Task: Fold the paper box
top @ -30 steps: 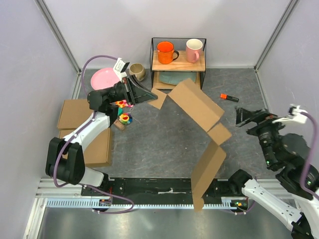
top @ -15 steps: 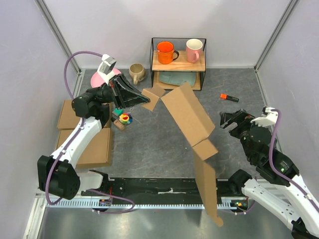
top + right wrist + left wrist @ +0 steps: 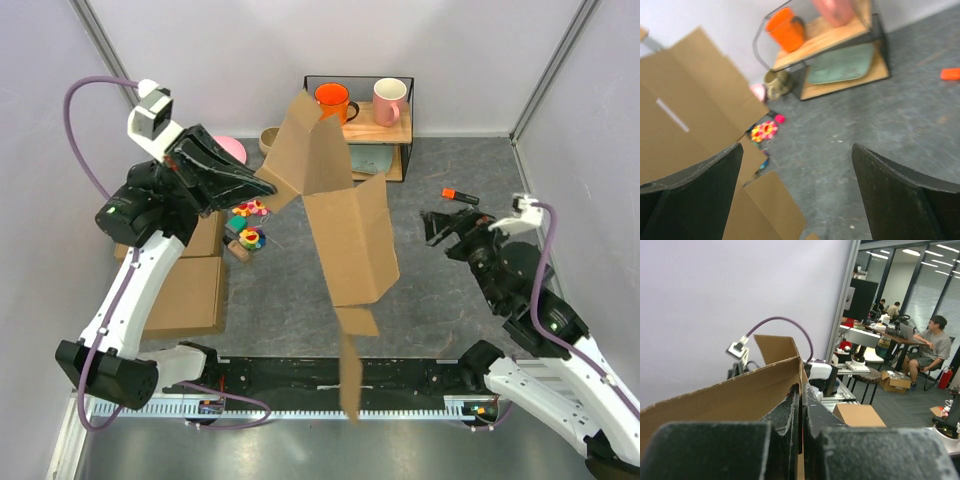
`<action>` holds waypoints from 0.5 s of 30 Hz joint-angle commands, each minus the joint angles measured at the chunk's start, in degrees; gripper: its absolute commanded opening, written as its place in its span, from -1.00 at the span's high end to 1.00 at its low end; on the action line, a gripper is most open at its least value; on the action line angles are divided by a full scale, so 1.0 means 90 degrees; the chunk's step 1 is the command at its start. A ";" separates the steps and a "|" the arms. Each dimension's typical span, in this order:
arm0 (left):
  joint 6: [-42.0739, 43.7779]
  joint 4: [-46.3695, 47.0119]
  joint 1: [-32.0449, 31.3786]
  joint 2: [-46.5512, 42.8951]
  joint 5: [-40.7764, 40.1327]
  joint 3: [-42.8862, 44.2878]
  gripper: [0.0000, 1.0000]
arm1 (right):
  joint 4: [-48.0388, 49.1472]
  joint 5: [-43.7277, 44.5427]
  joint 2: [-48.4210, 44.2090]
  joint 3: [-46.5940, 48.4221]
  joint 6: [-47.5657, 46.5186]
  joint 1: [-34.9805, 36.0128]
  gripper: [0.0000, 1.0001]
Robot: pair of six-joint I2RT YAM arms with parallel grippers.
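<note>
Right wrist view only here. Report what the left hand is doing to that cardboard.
Observer: The left hand is shut on an edge of the paper box, holding it up in the air.
Operator: Give me the sheet's loose end.
Observer: It trails down toward the near side; in the top view its last flap overlaps the base rail.
Operator: Now my right hand.
Observer: The right hand is apart from the sheet, off to its right.

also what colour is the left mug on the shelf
The mug is bright orange; it shows best in the top external view.
</note>
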 commanded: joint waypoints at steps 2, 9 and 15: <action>-0.0852 0.2211 0.0009 0.0003 -0.0452 0.0860 0.88 | 0.1623 -0.1791 0.0859 0.0544 -0.0442 0.0012 -0.96; -0.0696 0.1752 0.0009 -0.0182 -0.0315 0.1155 0.85 | 0.2496 -0.2232 0.1162 0.1080 -0.0725 -0.0057 -0.96; -0.0804 0.1820 0.0009 -0.0211 -0.0520 0.1320 0.85 | 0.2827 -0.3205 0.1425 0.1149 -0.0942 -0.0544 -0.96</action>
